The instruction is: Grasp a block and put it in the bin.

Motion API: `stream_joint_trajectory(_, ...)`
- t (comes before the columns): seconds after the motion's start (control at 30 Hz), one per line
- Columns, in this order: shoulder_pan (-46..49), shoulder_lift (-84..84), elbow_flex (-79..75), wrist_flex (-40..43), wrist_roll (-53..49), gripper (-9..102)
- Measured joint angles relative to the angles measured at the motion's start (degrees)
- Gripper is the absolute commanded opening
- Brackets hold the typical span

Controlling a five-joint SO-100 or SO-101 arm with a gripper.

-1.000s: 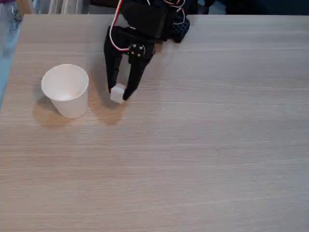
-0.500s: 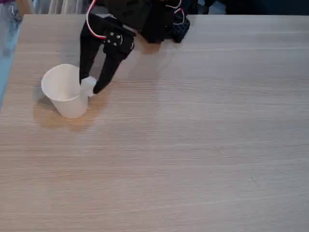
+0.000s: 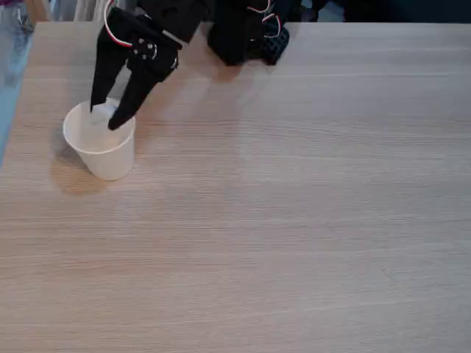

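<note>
The bin is a white paper cup [image 3: 109,156] standing upright at the left of the wooden table in the fixed view. My black gripper [image 3: 105,118] hangs over the cup's mouth, its two fingertips pointing down just inside the far rim. Between the tips sits the small white block [image 3: 104,115], faint against the white inside of the cup. The fingers keep the same narrow gap around it, so the gripper is shut on the block.
The arm's black base with red and white wires [image 3: 246,33] stands at the table's far edge. The table's left edge [image 3: 16,81] runs close to the cup. Bare wood [image 3: 294,220] stretches to the right and front.
The gripper has carried the block up and to the left, from the table beside the cup to over the cup's mouth. The cup has not moved.
</note>
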Motion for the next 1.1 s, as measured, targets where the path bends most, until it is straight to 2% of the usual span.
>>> stream_joint_trajectory(0.3,2.02,1.32,4.22,0.18,-0.62,3)
stream_joint_trajectory(0.5,2.55,2.46,5.36,0.18,-1.23,22)
stream_joint_trajectory(0.73,2.37,2.64,5.54,0.18,-1.93,28)
stream_joint_trajectory(0.93,2.37,2.64,5.54,0.18,-2.11,26)
stream_joint_trajectory(1.1,1.93,2.64,5.54,-1.05,-2.20,11)
